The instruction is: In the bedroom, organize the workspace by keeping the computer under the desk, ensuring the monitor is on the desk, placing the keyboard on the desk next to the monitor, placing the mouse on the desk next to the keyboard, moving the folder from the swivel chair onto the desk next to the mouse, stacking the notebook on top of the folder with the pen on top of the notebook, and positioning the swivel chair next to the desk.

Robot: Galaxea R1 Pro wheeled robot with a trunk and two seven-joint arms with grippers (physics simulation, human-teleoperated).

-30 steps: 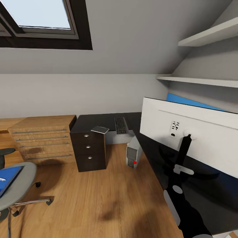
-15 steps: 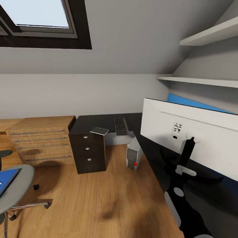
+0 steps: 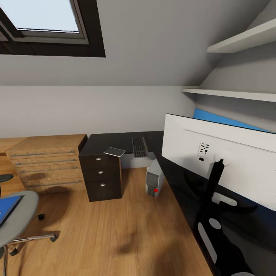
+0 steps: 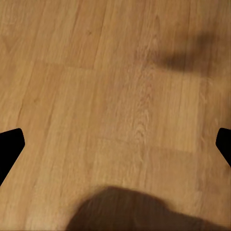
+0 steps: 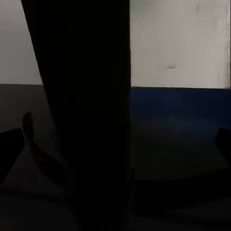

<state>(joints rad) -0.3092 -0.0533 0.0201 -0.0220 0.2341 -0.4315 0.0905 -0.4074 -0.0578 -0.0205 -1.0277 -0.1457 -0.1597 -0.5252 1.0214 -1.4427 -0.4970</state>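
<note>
The monitor [image 3: 234, 157] stands on the black desk [image 3: 115, 141] at the right, white back toward me. Its black stem [image 5: 82, 110] sits between the spread fingertips of my right gripper [image 5: 115, 144], which is open; I cannot tell whether a finger touches it. My left gripper [image 4: 115, 144] hangs open over bare wooden floor. The keyboard [image 3: 139, 146] lies on the desk's far wing. Below it on the floor stands the computer [image 3: 154, 180]. At the lower left is the swivel chair [image 3: 21, 214] with the blue folder [image 3: 7, 209] on its seat.
A dark drawer unit [image 3: 101, 176] stands under the desk's far end with a flat grey item [image 3: 115, 151] on top. A wooden drawer chest [image 3: 48, 163] stands left of it. Wall shelves [image 3: 230, 93] hang above the blue back panel [image 3: 218, 118]. Open floor [image 3: 115, 230] lies in the middle.
The whole view has turned slightly right, so the chair shows less. My right forearm has shifted a little right and lower beside the monitor stem. The task's things have not visibly moved.
</note>
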